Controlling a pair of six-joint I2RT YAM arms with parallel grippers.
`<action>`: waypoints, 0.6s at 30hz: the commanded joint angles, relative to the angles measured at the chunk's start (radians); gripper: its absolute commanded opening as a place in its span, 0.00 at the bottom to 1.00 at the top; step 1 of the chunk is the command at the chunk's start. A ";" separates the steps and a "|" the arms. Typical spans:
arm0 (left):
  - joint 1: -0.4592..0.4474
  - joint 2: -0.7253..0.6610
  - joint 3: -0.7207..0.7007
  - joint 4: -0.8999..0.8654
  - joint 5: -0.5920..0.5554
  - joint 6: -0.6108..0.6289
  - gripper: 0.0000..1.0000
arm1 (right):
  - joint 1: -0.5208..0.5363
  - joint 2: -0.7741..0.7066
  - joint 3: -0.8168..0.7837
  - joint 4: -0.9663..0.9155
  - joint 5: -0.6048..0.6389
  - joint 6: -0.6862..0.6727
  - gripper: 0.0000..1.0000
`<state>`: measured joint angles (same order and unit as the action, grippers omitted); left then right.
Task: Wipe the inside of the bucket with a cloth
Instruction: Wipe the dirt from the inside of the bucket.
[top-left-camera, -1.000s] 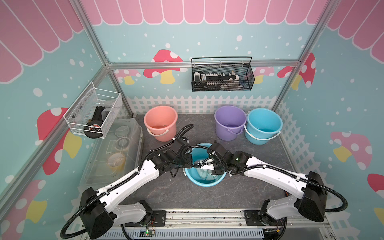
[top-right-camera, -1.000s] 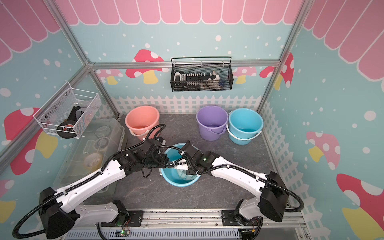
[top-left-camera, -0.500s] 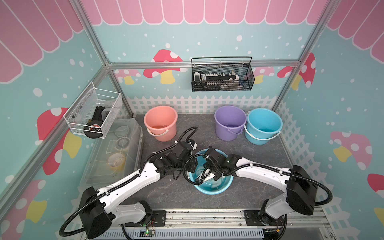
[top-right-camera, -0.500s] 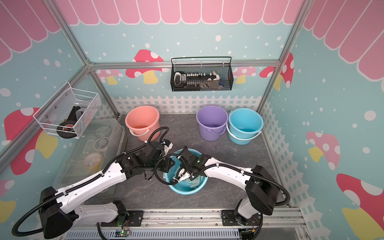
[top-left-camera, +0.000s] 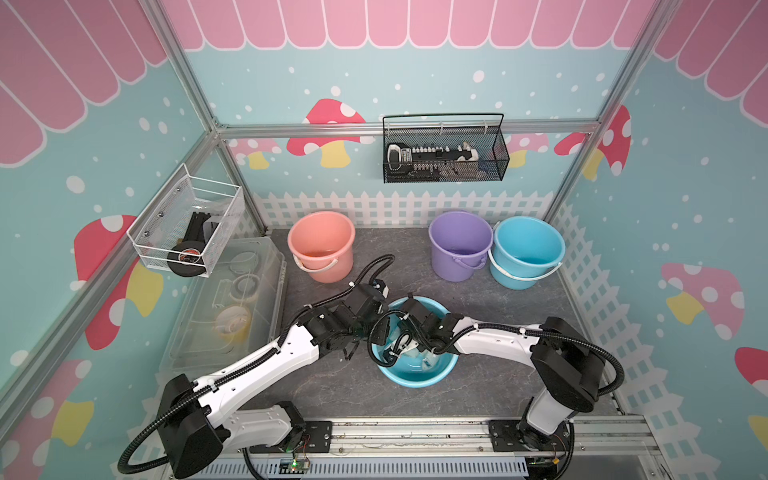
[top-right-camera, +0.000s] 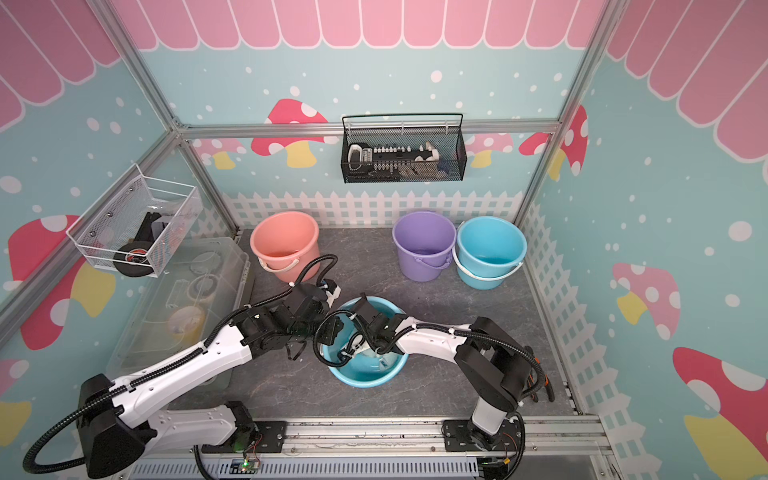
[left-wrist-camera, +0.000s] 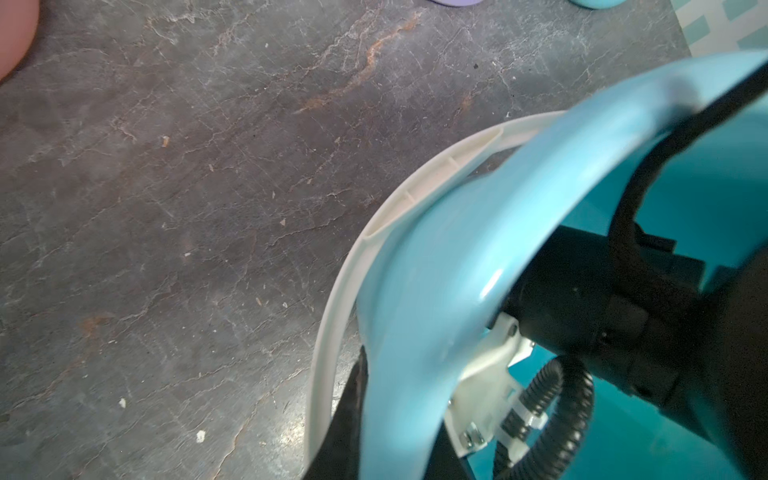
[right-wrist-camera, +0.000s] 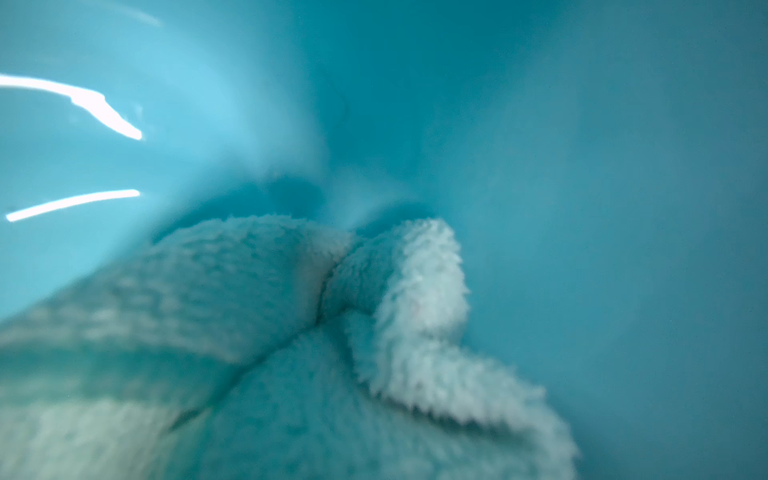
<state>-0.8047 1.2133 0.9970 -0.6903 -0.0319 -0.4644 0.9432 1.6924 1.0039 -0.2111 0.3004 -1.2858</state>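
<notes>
Right hand (top-left-camera: 402, 348) reaching deep inside bucket (top-left-camera: 417, 377), closed, apparently gripping cloth (right-wrist-camera: 291, 353). Cloth bunching just ahead of it, pressing against inner wall near bottom. Left hand (top-left-camera: 379, 306) clamping bucket rim, steadying. Right arm nearer cloth.

The dark grey, marble-veined worktop (top-left-camera: 495, 376) (top-right-camera: 478, 299) carries four buckets and a box. At the far left stands a salmon-pink bucket (top-left-camera: 322, 245). At the far right a purple bucket (top-left-camera: 459, 249) stands with a white-handled blue bucket (top-left-camera: 525, 253) right against its right side. A light blue bucket (top-left-camera: 415, 374) sits near the middle, closer to the near edge. A clear plastic box (top-left-camera: 232, 307) lies along the left edge.
</notes>
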 joint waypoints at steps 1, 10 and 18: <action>-0.042 -0.030 0.012 0.039 0.054 -0.033 0.00 | -0.012 0.074 0.039 -0.121 0.198 0.087 0.00; -0.044 -0.037 0.049 -0.042 -0.090 -0.051 0.00 | 0.002 0.099 0.128 -0.616 0.080 0.352 0.00; -0.045 -0.022 0.052 -0.026 -0.102 -0.047 0.00 | 0.024 0.123 0.209 -0.882 -0.325 0.399 0.00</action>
<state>-0.8413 1.2129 1.0016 -0.7498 -0.0975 -0.5190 0.9668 1.7535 1.2182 -0.8448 0.2016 -0.9436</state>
